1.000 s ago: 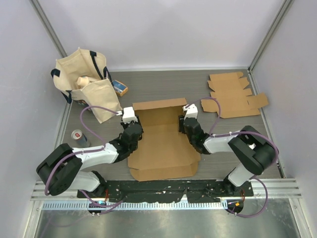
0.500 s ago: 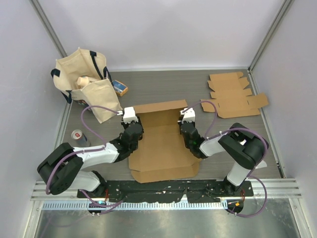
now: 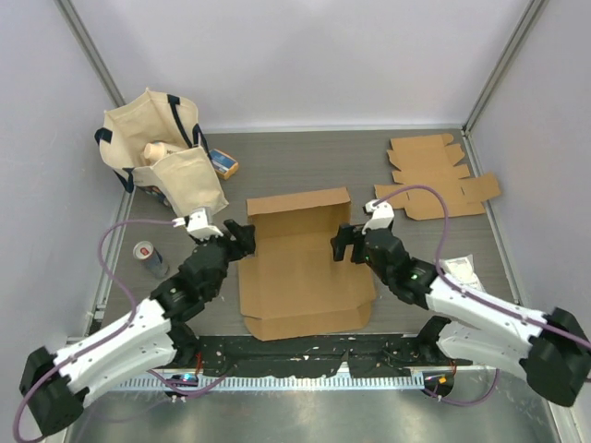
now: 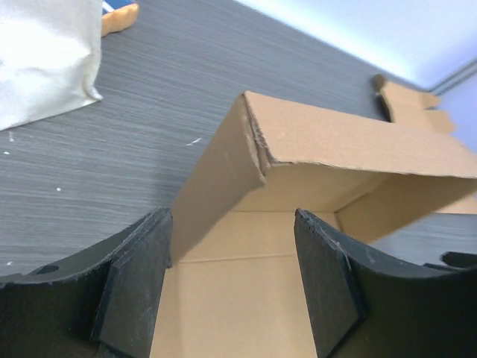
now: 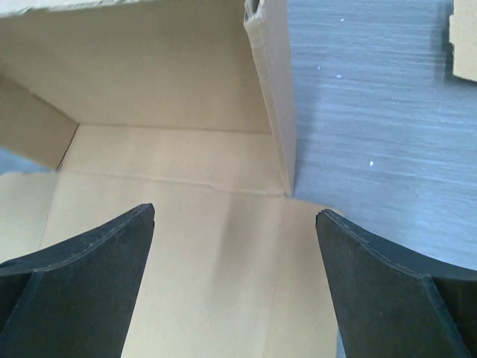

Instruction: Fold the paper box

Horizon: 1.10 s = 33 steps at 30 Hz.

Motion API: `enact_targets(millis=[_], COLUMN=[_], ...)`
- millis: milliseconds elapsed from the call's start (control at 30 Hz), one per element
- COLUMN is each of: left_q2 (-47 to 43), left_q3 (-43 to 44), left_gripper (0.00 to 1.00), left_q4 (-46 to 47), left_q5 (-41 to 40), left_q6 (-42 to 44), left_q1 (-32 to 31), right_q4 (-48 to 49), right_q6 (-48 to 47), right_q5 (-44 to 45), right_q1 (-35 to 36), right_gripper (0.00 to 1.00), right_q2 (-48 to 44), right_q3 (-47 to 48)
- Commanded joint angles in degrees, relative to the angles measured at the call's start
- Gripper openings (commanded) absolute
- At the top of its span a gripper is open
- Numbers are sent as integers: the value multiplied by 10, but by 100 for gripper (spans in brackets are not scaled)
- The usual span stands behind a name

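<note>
Desk (image 3: 305, 161) of grey woodgrain, pale walls (image 3: 305, 55) around; paper box (image 3: 300, 277) mid-frame, rear wall raised. Left fingers (image 4: 134, 291) and right fingers (image 5: 82, 283) gape wide by its rear corners, holding nothing. Tote bag (image 3: 189, 180) upper left, contents hard to make out.

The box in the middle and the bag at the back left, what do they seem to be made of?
The box looks like brown corrugated cardboard, matte and unprinted; its rough cut edge in the left wrist view shows some thickness. The bag seems to be cream woven cloth, probably canvas: it slumps and creases softly.
</note>
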Motion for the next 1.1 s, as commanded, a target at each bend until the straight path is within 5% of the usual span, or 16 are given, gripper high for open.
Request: enact_targets(millis=[0,133,233,333,400,500,667,767,933,1067], left_q2=[-122,-216,-213,-99,-14,82,238,336,468,519], left_q3=[-5,13,53,114,143,180,255,313,375,362], left_gripper=[70,70,68,64,63,65,67,68,78,78], left_q4=[-139,-163,-141,-123,-119,-118,-127,-149,-180,-153], left_q5=[80,147,247,441,455,403,369,346,156,40], left_q6=[-59,-28,20,74,107,189,277,327,420,453], left_q1=[0,1,0,-6,-50,-153,-250,-301,-390,-442], right_q4=[-201,-289,-244,-194,-156,-145,-125,-104,-99,-97], right_q6=[124,155,145,134,132,130,134,146,201,231], right_q5=[-42,-180,-313,-402,-455,-486,-501,-527,-540,-557], right_q1=[-23,-181,-297,-339,-342,-342,-342,-342,-345,-349], right_gripper=[98,98,98,90,79,61,53,38,2,2], right_q2=[-76,-16,3,17,32,44,31,32,22,33], right_q3=[4,39,11,-20,-36,-51,-81,-88,-73,-66])
